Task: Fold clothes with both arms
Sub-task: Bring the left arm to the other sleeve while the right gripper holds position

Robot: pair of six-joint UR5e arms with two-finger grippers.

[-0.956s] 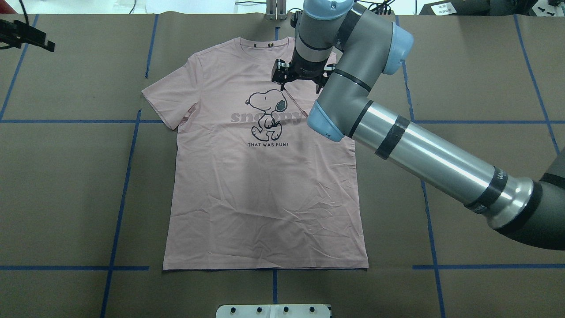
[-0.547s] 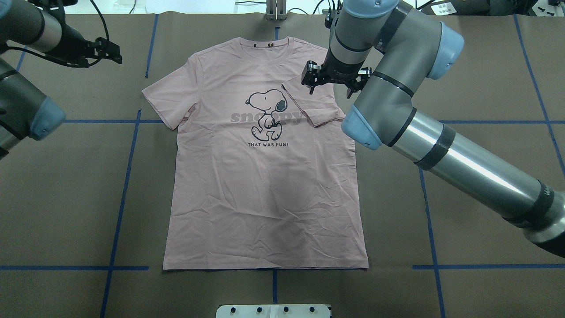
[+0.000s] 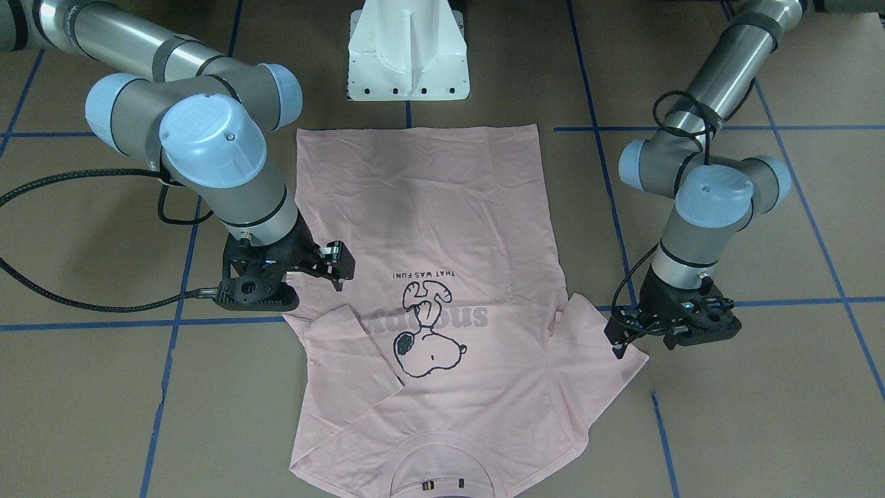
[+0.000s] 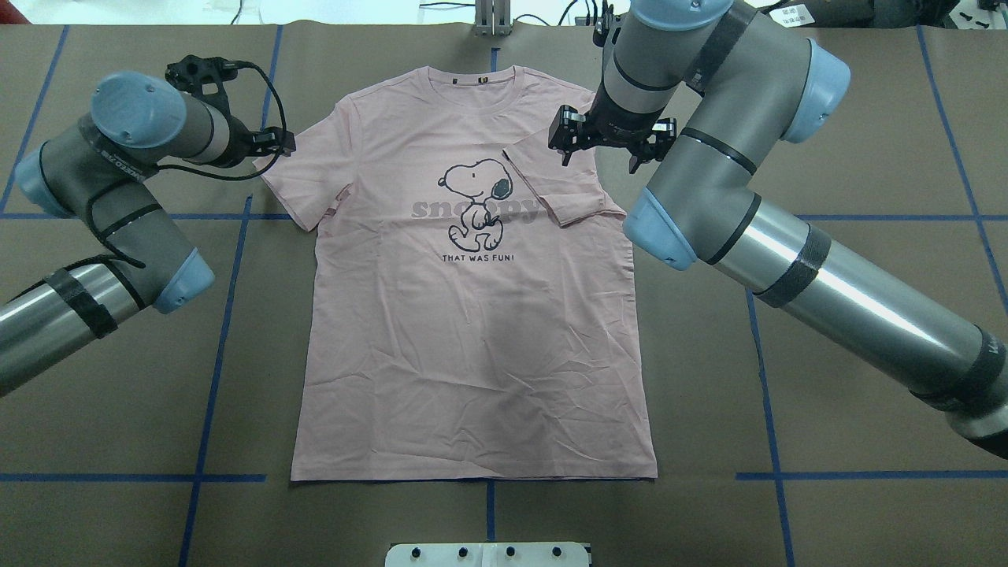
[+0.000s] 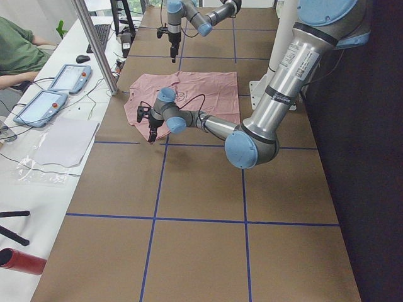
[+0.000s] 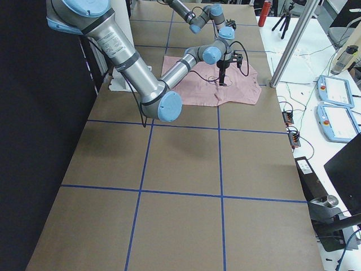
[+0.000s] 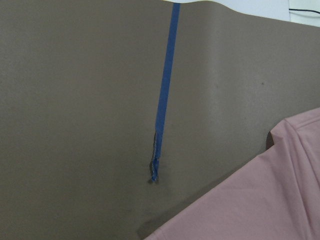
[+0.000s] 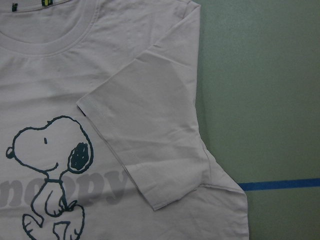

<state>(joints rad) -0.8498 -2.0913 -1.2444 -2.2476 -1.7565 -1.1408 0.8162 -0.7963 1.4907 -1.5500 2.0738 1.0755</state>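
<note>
The pale pink T-shirt (image 4: 472, 339) lies flat, print up, with its collar (image 4: 472, 79) at the far side. Its right sleeve (image 4: 559, 185) (image 8: 150, 130) is folded inward over the chest, beside the Snoopy print (image 4: 476, 201). The left sleeve (image 4: 287, 177) is spread out flat. My right gripper (image 3: 257, 302) hangs just off the shirt's edge by that folded sleeve, holding no cloth. Just outside the left sleeve's hem hangs my left gripper (image 3: 695, 335), also clear of the cloth. Both point down, and their fingers are open.
Brown paper with blue tape lines (image 4: 220, 331) covers the table. The white pedestal base (image 3: 408, 55) stands beyond the shirt's hem. A side table with tablets (image 5: 66, 78), a metal post (image 5: 94, 44) and a seated person (image 5: 16, 50) runs along the far edge.
The left arm has swung in from the left edge to the left sleeve. The right gripper has moved right, off the folded sleeve, which stays lying on the chest.
</note>
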